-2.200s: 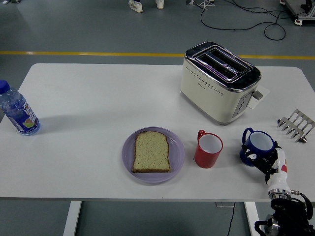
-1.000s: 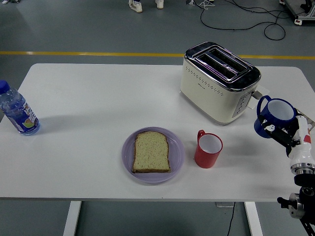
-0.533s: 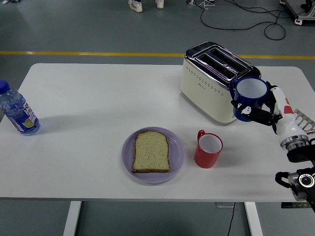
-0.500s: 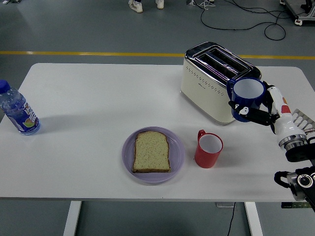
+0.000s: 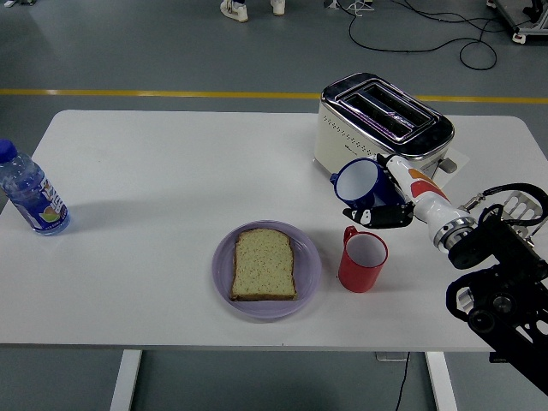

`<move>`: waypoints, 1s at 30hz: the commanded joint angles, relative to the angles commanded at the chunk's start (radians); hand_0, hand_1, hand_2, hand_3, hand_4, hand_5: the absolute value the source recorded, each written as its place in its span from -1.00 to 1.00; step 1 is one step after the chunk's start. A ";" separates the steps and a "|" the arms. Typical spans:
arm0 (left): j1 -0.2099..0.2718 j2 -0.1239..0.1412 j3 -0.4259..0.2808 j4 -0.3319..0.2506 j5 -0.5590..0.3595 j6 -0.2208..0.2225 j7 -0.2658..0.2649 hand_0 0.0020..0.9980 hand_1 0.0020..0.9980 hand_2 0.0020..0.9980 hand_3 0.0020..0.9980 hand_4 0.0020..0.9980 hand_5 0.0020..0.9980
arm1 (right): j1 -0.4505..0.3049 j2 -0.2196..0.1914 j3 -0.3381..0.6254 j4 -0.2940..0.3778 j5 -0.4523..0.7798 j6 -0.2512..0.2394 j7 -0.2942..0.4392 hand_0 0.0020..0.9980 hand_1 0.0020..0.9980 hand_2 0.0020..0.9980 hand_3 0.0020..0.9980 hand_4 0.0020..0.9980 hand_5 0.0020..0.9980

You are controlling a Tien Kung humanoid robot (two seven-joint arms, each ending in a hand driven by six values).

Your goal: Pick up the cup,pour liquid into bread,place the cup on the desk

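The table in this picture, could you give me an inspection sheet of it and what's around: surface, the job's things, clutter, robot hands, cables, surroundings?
Surface: white table, no spills visible.
Job's things: blue cup held in the air, tilted left, above the red cup; slice of bread on a purple plate, which sits left of the red cup.
Clutter: cream toaster at the back right; water bottle at the left edge; metal rack at the right edge, partly hidden by the arm.
Robot hands: right robot hand gripping the blue cup; left one nothing seen.
Cables: black cables on the floor beyond the table.
Surroundings: grey floor with a yellow line; shoes at the top edge.
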 joint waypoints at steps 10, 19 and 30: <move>-0.003 0.000 -0.010 -0.001 -0.002 0.000 0.000 0.29 0.20 0.18 0.05 -0.41 0.51 | 0.119 -0.009 -0.115 -0.014 -0.180 0.075 -0.070 -0.18 -0.12 0.11 0.09 0.37 -1.00; -0.007 -0.002 -0.016 -0.001 -0.002 0.000 0.000 0.29 0.20 0.18 0.05 -0.41 0.51 | 0.252 -0.017 -0.269 -0.006 -0.216 0.140 -0.070 -0.16 -0.12 0.11 0.09 0.33 -1.00; -0.007 -0.003 -0.019 -0.001 -0.007 0.000 0.000 0.29 0.20 0.18 0.05 -0.40 0.52 | 0.411 -0.008 -0.477 -0.002 -0.333 0.234 -0.070 -0.15 -0.12 0.11 0.10 0.32 -1.00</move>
